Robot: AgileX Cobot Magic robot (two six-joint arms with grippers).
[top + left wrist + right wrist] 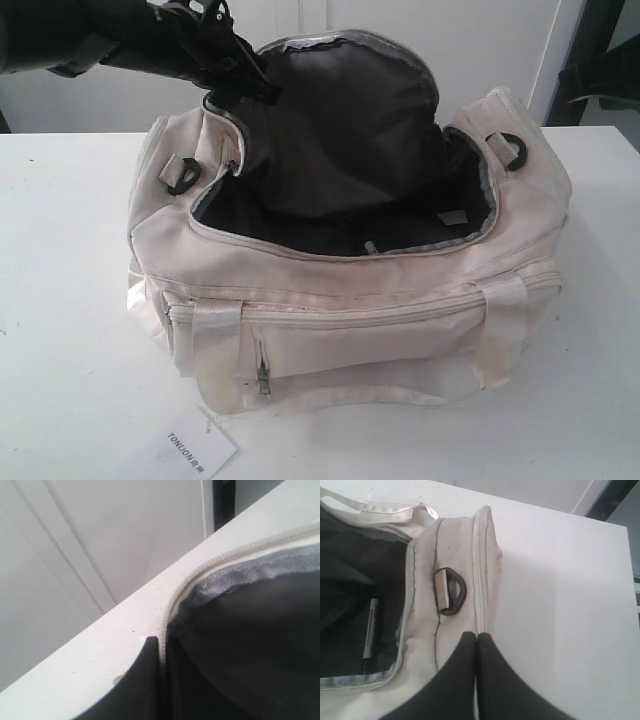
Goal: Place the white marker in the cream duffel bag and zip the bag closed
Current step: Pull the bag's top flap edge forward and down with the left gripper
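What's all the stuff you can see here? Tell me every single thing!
cream duffel bag: one, cream with dark lining, on the table, top flap lifted open
white marker: one, white with dark ends, lying inside the bag
end rings: two, black, one at each end of the bag
tag: one, white, on the table in front of the bag
table: one, white, under everything
left gripper: one, black, pinching the bag's raised flap
right gripper: one, black, shut and empty, above one end of the bag
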